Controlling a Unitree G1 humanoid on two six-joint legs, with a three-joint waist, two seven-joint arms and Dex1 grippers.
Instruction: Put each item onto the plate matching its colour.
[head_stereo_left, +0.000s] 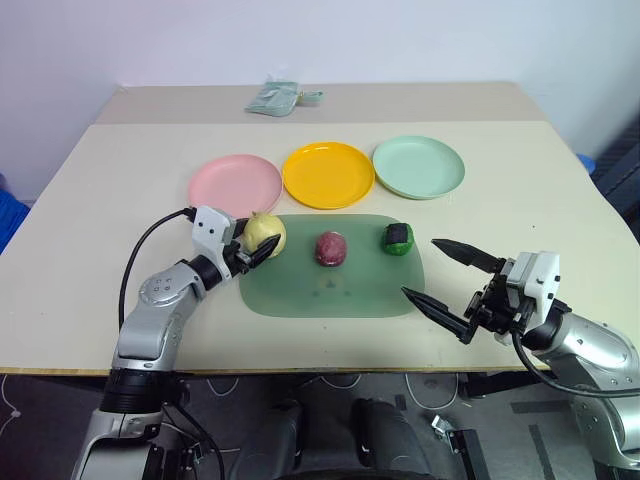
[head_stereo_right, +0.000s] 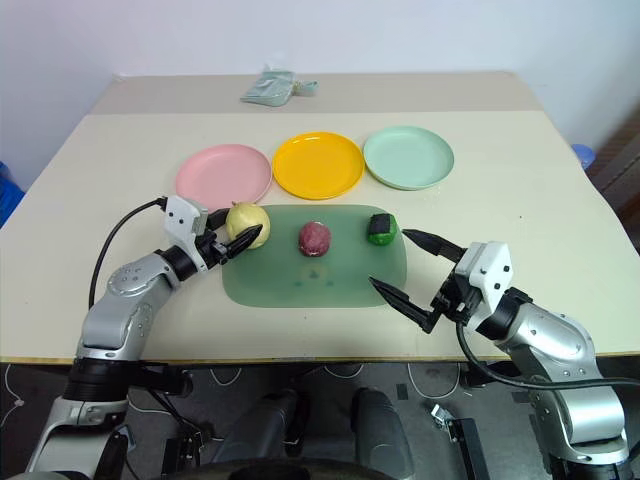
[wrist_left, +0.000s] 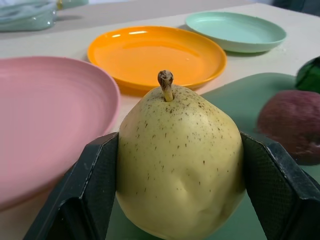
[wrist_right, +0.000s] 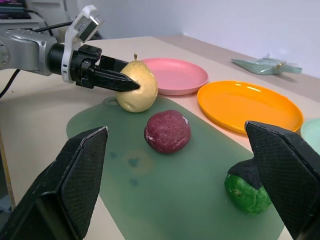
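Observation:
A pale yellow pear (head_stereo_left: 265, 233) stands upright on the left corner of the green mat (head_stereo_left: 330, 292). My left gripper (head_stereo_left: 262, 240) is shut on it, and its fingers (wrist_left: 95, 185) press both flanks of the pear (wrist_left: 180, 160). A dark red-purple ball (head_stereo_left: 331, 249) lies mid-mat, and a green lump with a black band (head_stereo_left: 397, 238) sits at the mat's right end. Beyond the mat lie the pink plate (head_stereo_left: 235, 182), the yellow plate (head_stereo_left: 328, 174) and the mint green plate (head_stereo_left: 418, 166), all bare. To the right of the mat my right gripper (head_stereo_left: 420, 267) hovers open and holds nothing.
A pale green wrinkled bag (head_stereo_left: 272, 98) lies at the table's far edge. The table's front edge (head_stereo_left: 330, 368) runs just below both arms. A cable (head_stereo_left: 140, 255) loops off my left wrist.

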